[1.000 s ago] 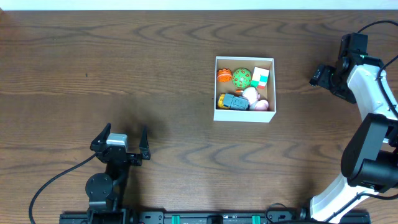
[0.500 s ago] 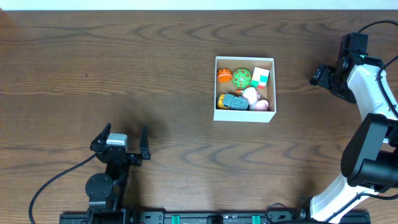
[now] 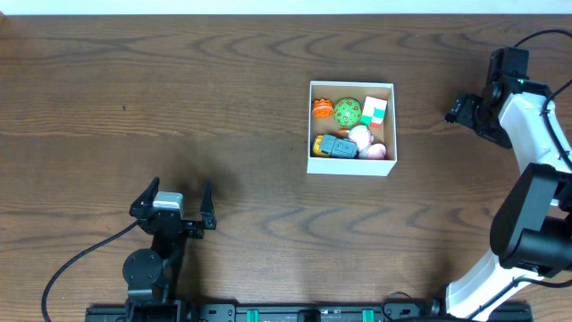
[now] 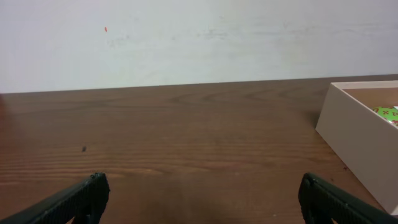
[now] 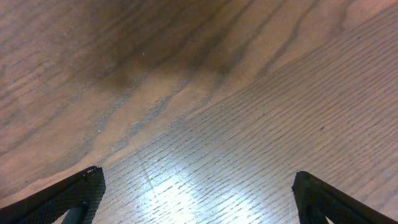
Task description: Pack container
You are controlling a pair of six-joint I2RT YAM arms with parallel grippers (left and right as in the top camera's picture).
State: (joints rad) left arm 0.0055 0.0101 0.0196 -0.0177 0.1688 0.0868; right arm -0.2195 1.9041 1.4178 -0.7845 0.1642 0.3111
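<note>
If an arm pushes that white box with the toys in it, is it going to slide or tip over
It probably slides rather than tips: the container is shallow and wide, sitting flat on the smooth wooden table. Its thin walls look like cardboard, so a hard push may dent them. The round green toy inside would likely roll about.

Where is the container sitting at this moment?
Overhead, the container sits right of centre, nearer the right claw than the left claw; its corner shows at the left wrist view's right edge.
</note>
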